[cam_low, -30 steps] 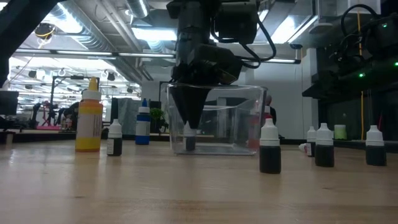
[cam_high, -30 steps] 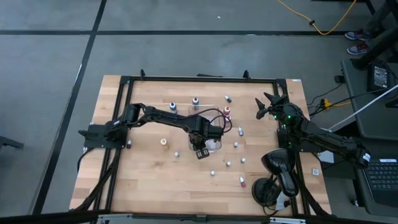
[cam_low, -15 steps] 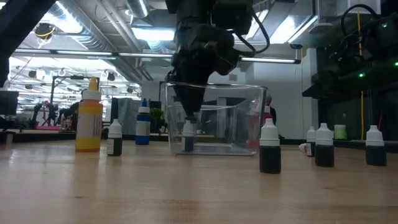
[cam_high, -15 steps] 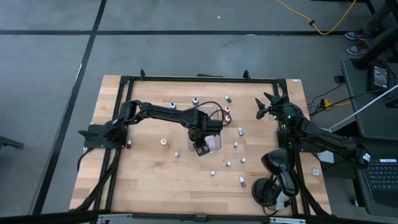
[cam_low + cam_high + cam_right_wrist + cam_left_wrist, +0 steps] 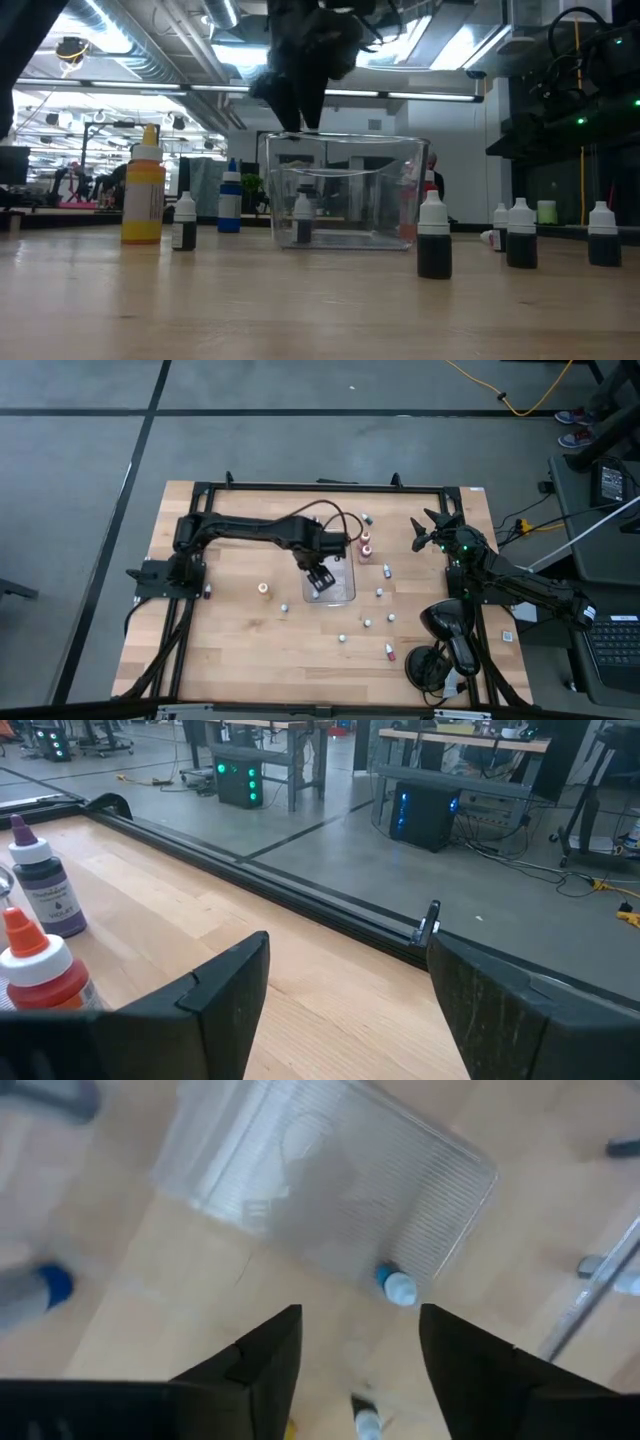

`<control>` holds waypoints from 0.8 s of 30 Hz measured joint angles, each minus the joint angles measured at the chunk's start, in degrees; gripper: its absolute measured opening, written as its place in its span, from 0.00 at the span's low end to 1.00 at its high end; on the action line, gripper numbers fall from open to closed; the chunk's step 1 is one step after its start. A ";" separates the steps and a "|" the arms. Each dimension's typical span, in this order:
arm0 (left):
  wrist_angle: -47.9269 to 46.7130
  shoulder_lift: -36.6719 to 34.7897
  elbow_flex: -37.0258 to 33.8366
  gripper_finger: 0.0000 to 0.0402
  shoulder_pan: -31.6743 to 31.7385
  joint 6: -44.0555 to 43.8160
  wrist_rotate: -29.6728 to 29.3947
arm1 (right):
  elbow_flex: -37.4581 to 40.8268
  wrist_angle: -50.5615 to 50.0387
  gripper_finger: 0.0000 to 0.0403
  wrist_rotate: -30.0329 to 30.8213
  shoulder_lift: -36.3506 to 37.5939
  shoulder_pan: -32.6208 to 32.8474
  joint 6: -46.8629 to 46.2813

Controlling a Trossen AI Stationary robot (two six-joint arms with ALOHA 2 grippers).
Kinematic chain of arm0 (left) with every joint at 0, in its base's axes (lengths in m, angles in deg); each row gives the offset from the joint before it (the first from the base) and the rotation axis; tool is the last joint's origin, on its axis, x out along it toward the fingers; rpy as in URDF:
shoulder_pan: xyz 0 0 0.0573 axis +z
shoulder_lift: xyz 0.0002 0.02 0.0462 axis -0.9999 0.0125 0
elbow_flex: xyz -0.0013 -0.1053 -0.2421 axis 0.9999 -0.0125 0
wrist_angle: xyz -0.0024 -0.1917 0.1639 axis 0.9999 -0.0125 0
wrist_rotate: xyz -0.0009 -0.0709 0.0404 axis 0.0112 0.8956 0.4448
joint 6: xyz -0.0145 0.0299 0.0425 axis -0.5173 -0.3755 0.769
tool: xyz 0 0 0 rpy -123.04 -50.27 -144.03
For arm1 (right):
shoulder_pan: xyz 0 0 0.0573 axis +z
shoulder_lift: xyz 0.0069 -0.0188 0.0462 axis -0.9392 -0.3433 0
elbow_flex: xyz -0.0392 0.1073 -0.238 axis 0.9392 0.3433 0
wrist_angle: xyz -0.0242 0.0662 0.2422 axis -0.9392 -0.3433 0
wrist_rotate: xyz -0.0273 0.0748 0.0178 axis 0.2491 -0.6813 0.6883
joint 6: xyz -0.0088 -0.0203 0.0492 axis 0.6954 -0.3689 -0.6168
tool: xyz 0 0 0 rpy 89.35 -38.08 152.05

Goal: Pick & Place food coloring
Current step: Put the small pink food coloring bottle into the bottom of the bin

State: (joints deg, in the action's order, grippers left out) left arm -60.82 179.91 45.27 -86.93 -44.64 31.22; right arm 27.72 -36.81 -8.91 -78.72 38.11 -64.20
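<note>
Hovering over clear tray [image 5: 340, 589], left end effector [image 5: 358, 1342] open & empty, w/ one bottle [image 5: 398, 1287] inside.

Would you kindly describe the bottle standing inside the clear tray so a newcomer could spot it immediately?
Find the clear rectangular plastic tray near the middle of the wooden table, just below the raised left gripper. Inside it, near one corner, stands a single tiny dark bottle with a white cap. It is the only bottle within the tray's walls; every other one is on bare wood.

A clear plastic tray [image 5: 337, 586] sits mid-desk [image 5: 230, 650]; beyond, a yellow cable [image 5: 520, 400] and seemingly a laptop [image 5: 612, 645]
</note>
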 joint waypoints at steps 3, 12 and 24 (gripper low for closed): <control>-3.45 -1.79 0.00 0.53 0.43 -4.61 -1.39 | -0.02 0.01 0.68 0.01 0.00 -0.01 0.00; -16.11 -7.90 0.00 0.58 0.38 -15.12 -5.86 | -0.02 0.01 0.68 0.02 0.00 0.00 0.00; -17.25 -24.48 -18.56 0.58 -3.85 -32.10 -5.29 | 0.00 0.02 0.68 0.00 0.00 0.00 0.00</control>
State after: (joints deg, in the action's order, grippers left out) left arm -78.07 155.42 26.71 -90.79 -76.74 25.93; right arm 27.72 -36.79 -8.91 -78.72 38.11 -64.20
